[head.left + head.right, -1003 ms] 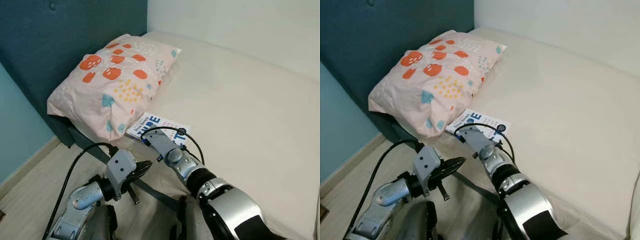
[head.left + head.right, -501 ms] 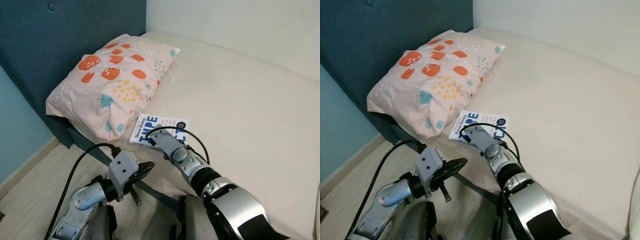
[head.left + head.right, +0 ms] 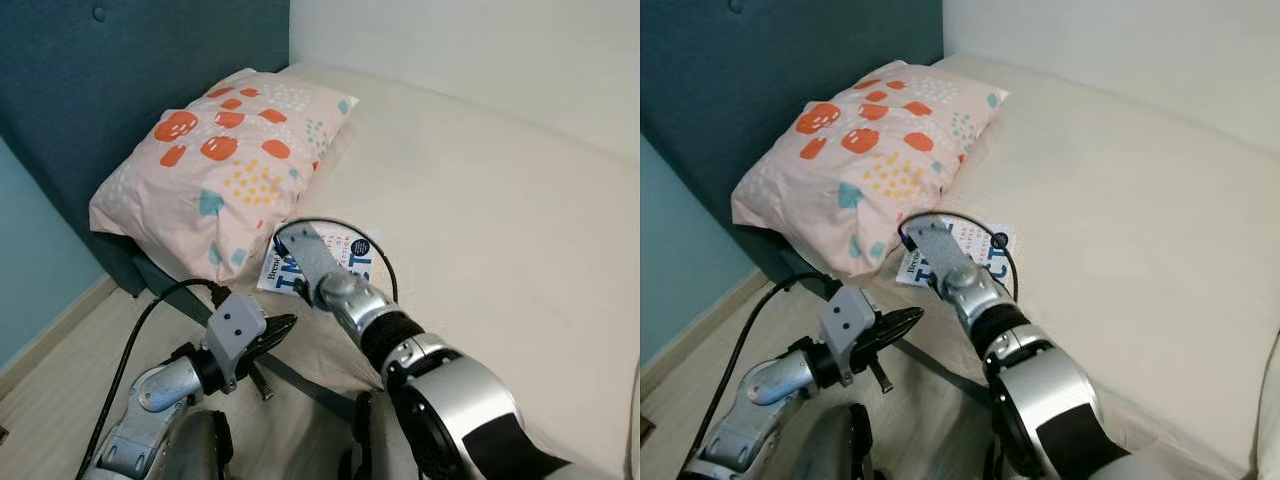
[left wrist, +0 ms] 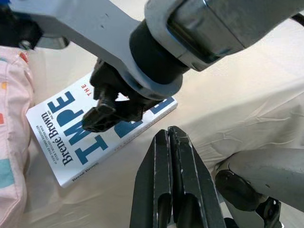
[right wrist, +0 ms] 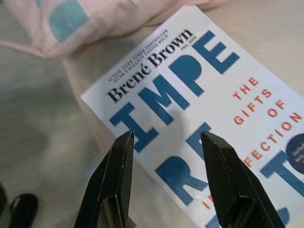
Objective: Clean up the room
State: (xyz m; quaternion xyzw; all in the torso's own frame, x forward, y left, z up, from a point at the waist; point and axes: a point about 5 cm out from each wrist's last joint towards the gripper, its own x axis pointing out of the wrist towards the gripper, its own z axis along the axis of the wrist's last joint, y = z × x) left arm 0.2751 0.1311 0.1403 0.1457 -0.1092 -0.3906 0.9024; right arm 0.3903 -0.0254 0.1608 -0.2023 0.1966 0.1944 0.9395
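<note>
One paperback book (image 5: 204, 118), white with big blue letters and the author line "Brené Brown", flat on the cream bedsheet (image 3: 480, 200) just beside the lower corner of the spotted pillow (image 3: 225, 160). Close to the mattress edge, cover up, one corner tucked right against the pillow's hem. Directly above that book, the right gripper (image 5: 166, 156), fingers spread apart with nothing between them, tips poised over the blue lettering near the book's pillow-side end; clear of the cover, by how much cannot tell. From the head camera, right arm reaching forward over the mattress edge, black cable looping above the wrist, much of the book hidden beneath it. Off the bed on the pillow side, higher and nearer the robot than the book, the left gripper (image 4: 173, 142), fingers pressed together and empty, pointing toward the book's near edge from beside the mattress. Behind the pillow, a dark teal upholstered headboard (image 3: 120, 70). Below the pillow's outer end, pale wooden floor (image 3: 60, 350) along a light blue wall.
</note>
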